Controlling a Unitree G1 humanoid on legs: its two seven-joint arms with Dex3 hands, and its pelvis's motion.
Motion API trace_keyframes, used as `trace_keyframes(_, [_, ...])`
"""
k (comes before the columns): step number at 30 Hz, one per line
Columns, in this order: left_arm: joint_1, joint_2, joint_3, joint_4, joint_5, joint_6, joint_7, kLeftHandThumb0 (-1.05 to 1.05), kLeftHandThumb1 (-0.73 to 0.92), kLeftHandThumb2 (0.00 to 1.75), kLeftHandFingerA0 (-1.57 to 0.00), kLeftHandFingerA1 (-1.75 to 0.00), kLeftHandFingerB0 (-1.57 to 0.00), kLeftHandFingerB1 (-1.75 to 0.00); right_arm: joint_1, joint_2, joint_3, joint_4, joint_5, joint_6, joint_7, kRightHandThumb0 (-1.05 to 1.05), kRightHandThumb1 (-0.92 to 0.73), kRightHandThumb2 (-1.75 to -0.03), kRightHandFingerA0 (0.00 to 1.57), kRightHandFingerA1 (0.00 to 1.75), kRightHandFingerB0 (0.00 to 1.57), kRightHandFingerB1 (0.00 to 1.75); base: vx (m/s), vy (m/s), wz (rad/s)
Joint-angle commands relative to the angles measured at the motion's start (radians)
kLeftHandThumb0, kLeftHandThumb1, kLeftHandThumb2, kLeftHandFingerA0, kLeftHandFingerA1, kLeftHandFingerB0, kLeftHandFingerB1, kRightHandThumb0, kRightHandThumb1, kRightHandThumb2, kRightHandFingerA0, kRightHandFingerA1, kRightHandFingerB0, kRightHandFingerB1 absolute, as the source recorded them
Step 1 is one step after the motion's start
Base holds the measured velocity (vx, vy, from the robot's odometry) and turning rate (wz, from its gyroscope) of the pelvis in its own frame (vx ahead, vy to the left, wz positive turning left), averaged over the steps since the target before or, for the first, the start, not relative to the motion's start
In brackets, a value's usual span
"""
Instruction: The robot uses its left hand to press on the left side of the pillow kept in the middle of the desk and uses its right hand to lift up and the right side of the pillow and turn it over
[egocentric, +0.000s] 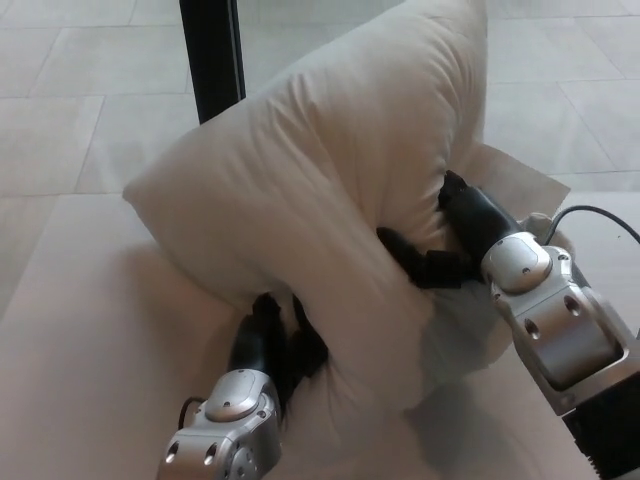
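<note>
A large white pillow (330, 190) stands folded over on the pale desk (80, 340), its right side raised and curled toward the left. My left hand (275, 345) presses into the pillow's lower left part, fingers buried under the overhanging fold. My right hand (440, 245) pushes into the raised right side from behind, fingers sunk in the fabric. How far the fingers of either hand close is hidden by the pillow.
A black post (212, 55) rises behind the pillow at the top left. Tiled floor (60, 110) lies beyond the desk's far edge. My right forearm (550, 320) comes in from the lower right.
</note>
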Motion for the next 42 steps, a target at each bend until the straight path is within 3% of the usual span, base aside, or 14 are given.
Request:
trace_keyframes(1, [0.156, -0.246, -0.073, 0.165, -0.115, -0.017, -0.117, -1.05, 0.69, 1.01, -0.09, -0.39, 0.0, -0.02, 0.19, 0.291, 0.286, 0.112, 0.179, 0.048, 0.328, -0.64, -0.32, -0.7, 0.74, 1.25, 0.19, 0.57, 0.0, 0.0, 0.0])
trace_keyframes(9, [0.153, -0.265, -0.052, 0.186, -0.146, -0.025, -0.099, -1.05, 0.68, 1.02, -0.09, -0.2, 0.0, -0.04, 0.185, 0.296, 0.297, 0.115, 0.158, 0.06, 0.35, -0.55, -0.41, -0.53, 0.42, 1.13, 0.22, 0.52, 0.0, 0.0, 0.0])
trace_keyframes(13, [0.148, -0.271, -0.043, 0.212, -0.155, -0.045, -0.1, -0.84, 0.75, 0.63, 0.0, -0.16, 0.0, 0.0, 0.191, 0.295, 0.3, 0.114, 0.152, 0.048, 0.364, -0.56, -0.37, -0.54, 0.6, 1.45, 0.25, 0.52, 0.0, 0.0, 0.0])
trace_keyframes(14, [0.146, -0.266, -0.05, 0.211, -0.149, -0.042, -0.093, -1.04, 0.67, 1.01, -0.02, -0.14, 0.0, -0.03, 0.185, 0.29, 0.302, 0.119, 0.148, 0.042, 0.376, -0.64, -0.3, -0.67, 0.68, 1.31, 0.24, 0.55, 0.0, 0.0, 0.0])
trace_keyframes(20, [0.155, -0.259, -0.091, 0.221, -0.133, -0.048, -0.087, -1.05, 0.64, 1.0, 0.0, -0.08, 0.0, -0.01, 0.237, 0.286, 0.257, 0.093, 0.147, 0.02, 0.343, -0.59, -0.38, -0.58, 0.82, 1.65, 0.29, 0.54, 0.0, 0.0, 0.0])
trace_keyframes(23, [0.12, -0.157, -0.236, 0.138, -0.038, 0.004, -0.093, -1.0, 0.69, 1.02, -0.13, -0.5, 0.0, 0.0, 0.254, 0.27, 0.127, -0.002, 0.19, 0.016, 0.291, -0.61, -0.43, -0.58, 0.71, 1.63, 0.32, 0.51, 0.0, 0.0, 0.0])
trace_keyframes(25, [0.117, -0.136, -0.276, 0.091, -0.009, 0.044, -0.051, -0.92, 0.68, 1.03, -0.29, -0.61, 0.0, -0.05, 0.248, 0.271, 0.078, -0.023, 0.203, 0.034, 0.278, -0.7, -0.38, -0.79, 1.1, 1.47, 0.32, 0.58, 0.0, 0.0, 0.0])
trace_keyframes(27, [0.116, -0.111, -0.247, 0.043, -0.055, 0.037, -0.09, -0.73, 0.82, 0.65, -0.05, -0.48, 0.0, 0.0, 0.225, 0.239, -0.035, -0.091, 0.237, 0.042, 0.272, -0.63, -0.47, -0.55, 0.94, 1.64, 0.26, 0.43, 0.0, 0.0, 0.0])
trace_keyframes(29, [0.09, 0.004, -0.304, 0.016, 0.001, -0.038, -0.176, -0.95, 0.66, 1.0, -0.01, -0.6, 0.0, -0.08, 0.191, 0.219, -0.147, -0.143, 0.267, 0.067, 0.265, -0.69, -0.41, -0.77, 0.85, 1.19, 0.22, 0.48, 0.0, 0.0, 0.0])
trace_keyframes(30, [0.075, 0.023, -0.272, -0.001, -0.025, 0.019, -0.173, -0.32, 0.73, 1.23, -0.65, -1.0, -0.01, -0.54, 0.166, 0.226, -0.235, -0.162, 0.295, 0.115, 0.244, -0.57, -0.48, -0.54, 0.76, 1.02, 0.31, 0.38, 0.0, 0.0, 0.0])
trace_keyframes(31, [0.074, 0.025, -0.27, -0.004, -0.029, 0.025, -0.172, -0.32, 0.73, 1.23, -0.65, -1.0, -0.01, -0.54, 0.164, 0.228, -0.247, -0.165, 0.295, 0.122, 0.243, -0.57, -0.48, -0.54, 0.76, 1.02, 0.31, 0.38, 0.0, 0.0, 0.0])
trace_keyframes(32, [0.072, 0.015, -0.215, -0.026, -0.074, 0.078, -0.149, -0.56, 0.86, 0.63, -0.15, -1.11, 0.0, -0.07, 0.144, 0.217, -0.296, -0.173, 0.307, 0.127, 0.241, -0.6, -0.47, -0.55, 0.42, 0.62, 0.28, 0.35, 0.0, 0.0, 0.0])
trace_keyframes(36, [0.115, 0.1, -0.075, -0.198, -0.201, 0.212, -0.156, -0.69, 0.7, 0.61, -0.18, -0.63, 0.0, 0.0, 0.051, 0.073, -0.543, -0.192, 0.368, 0.161, 0.267, -0.61, -0.41, -0.76, 0.31, 0.56, 0.18, 0.43, 0.0, 0.0, 0.0])
trace_keyframes(42, [0.142, 0.272, 0.052, -0.28, -0.282, 0.285, -0.227, -0.71, 0.69, 0.61, -0.24, -0.67, 0.0, 0.0, 0.083, -0.095, -0.72, -0.156, 0.386, 0.18, 0.307, -0.47, -0.51, -0.55, 0.39, 0.5, 0.3, 0.33, 0.0, 0.0, 0.0])
